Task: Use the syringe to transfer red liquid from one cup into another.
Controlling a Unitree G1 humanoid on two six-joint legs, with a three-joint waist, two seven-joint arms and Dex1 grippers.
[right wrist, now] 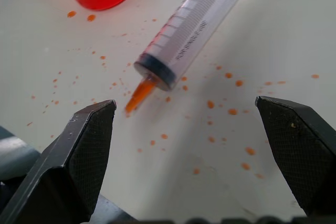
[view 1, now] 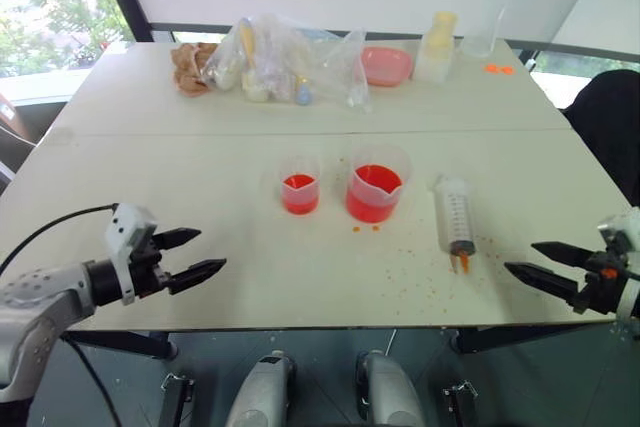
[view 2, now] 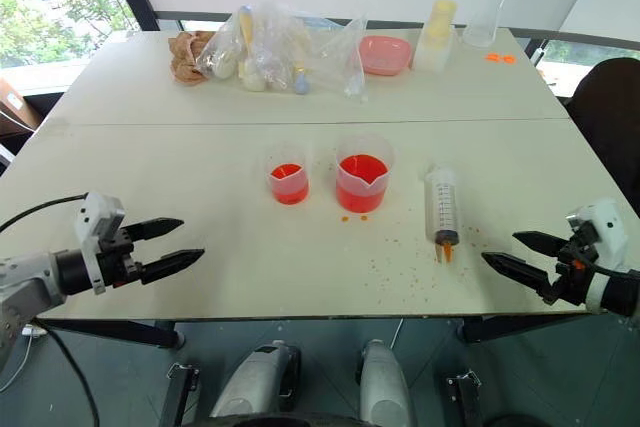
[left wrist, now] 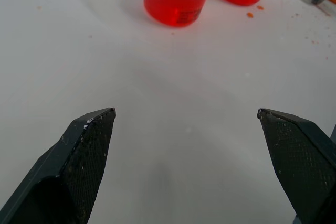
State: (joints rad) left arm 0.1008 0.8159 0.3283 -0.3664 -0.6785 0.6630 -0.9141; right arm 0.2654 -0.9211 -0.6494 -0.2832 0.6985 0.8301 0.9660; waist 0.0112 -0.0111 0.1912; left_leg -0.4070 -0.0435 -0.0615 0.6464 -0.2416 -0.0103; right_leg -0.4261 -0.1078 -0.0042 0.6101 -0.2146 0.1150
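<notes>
Both of your tools are spread wide and hold nothing: the left tool [view 1: 203, 253] hovers over the near left part of the white table [view 1: 200, 157], the right tool [view 1: 527, 259] over its near right edge.

The large clear plastic syringe with black graduation marks and a short orange-red tip [view 1: 455, 217] lies flat on the table, tip toward you, just ahead of the right tool. To its left stands the larger clear spouted beaker of orange-red liquid [view 1: 374, 191], and just left of that the smaller, narrower clear measuring cup [view 1: 299, 187], which already holds some red liquid.

Watch the following:
- The barrel is round and smooth, so if you close off-centre it will likely roll or squirt out of the fingers.
- The syringe lies near the beaker. A sideways nudge could push it into the beaker and slop the liquid.
- Orange-red droplets [right wrist: 229, 111] spatter the table around the tip, so the surface there is probably slick.
- Both cups are light and stand close together. Swing the left tool in carelessly and you may tip one.
</notes>
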